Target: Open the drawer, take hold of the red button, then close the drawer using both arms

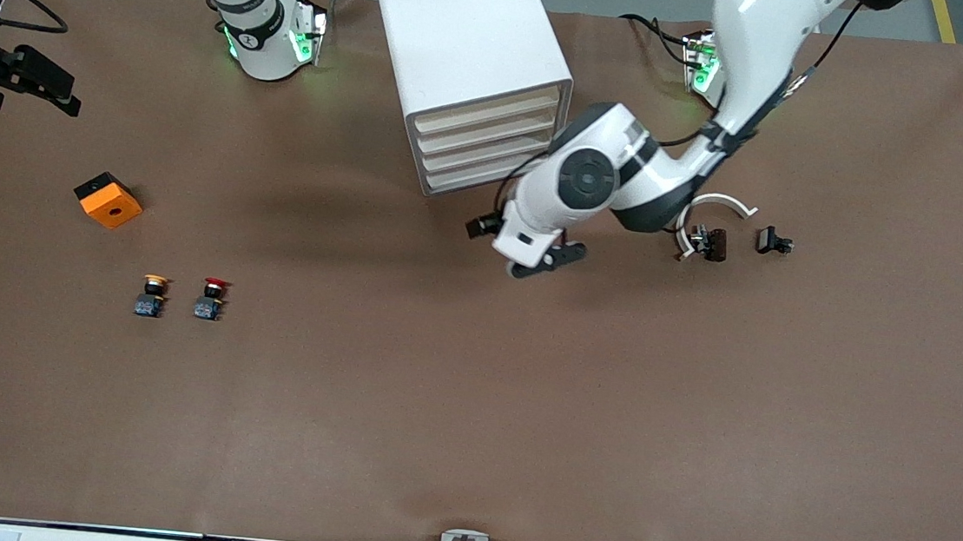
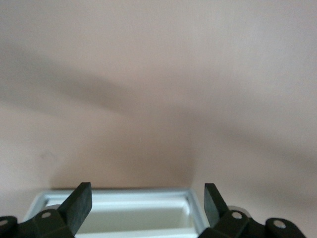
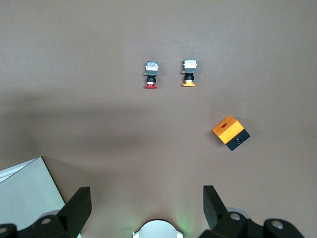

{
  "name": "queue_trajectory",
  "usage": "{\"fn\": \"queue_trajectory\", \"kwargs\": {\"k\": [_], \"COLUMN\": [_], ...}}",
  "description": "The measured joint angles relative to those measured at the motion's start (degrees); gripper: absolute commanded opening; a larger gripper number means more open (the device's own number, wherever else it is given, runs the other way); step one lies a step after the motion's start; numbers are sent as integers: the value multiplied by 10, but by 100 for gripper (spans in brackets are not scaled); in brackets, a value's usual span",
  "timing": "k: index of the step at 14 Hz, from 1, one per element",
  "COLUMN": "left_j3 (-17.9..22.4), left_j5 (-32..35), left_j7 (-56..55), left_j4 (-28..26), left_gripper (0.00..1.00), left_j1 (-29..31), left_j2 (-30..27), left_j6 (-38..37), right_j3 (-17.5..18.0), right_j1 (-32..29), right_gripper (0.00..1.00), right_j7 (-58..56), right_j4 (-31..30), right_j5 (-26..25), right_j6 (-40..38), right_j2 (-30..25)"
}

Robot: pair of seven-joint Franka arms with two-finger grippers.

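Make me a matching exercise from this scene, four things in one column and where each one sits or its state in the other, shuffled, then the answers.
Column one:
1. red-capped button
2. orange cube
3. left hand
4. white drawer cabinet

Column two:
A. open, low in front of the drawers
B. between the arm bases, drawers shut
C. beside the yellow-capped button
D. toward the right arm's end, farther from the front camera than both buttons

Pairs: 1-C, 2-D, 3-A, 4-B
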Motion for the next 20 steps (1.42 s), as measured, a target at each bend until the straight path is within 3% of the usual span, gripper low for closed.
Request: {"fn": "queue_trajectory", "kwargs": {"k": [3, 7, 10, 13, 17, 20], "left_j3": [1, 1, 2, 2, 3, 48], "left_j5": [53, 116, 142, 193, 198, 194], "left_j7": [0, -2, 4, 58, 130, 232], "left_j4": [3, 27, 35, 40, 40, 23], "left_gripper": [100, 100, 100, 100, 100, 100], "left_j1": [69, 110, 148, 174, 196, 209], "left_j2": [-33, -51, -72, -104, -170, -226], "left_j6": [-7, -11, -65, -126, -179, -191], "right_j3": [0, 0, 0, 0, -1, -2], "right_j1": [1, 4, 4, 4, 4, 3], "right_gripper": [100, 100, 100, 100, 100, 100], "right_j7": [7, 8, 8, 8, 8, 8], "right_j4": [-5, -6, -6, -6, -7, -26], "right_j5": [0, 0, 0, 0, 0, 0], "right_j6": [4, 8, 14, 26, 44, 64], "right_j2": [-6, -7, -9, -14, -18, -36]}}
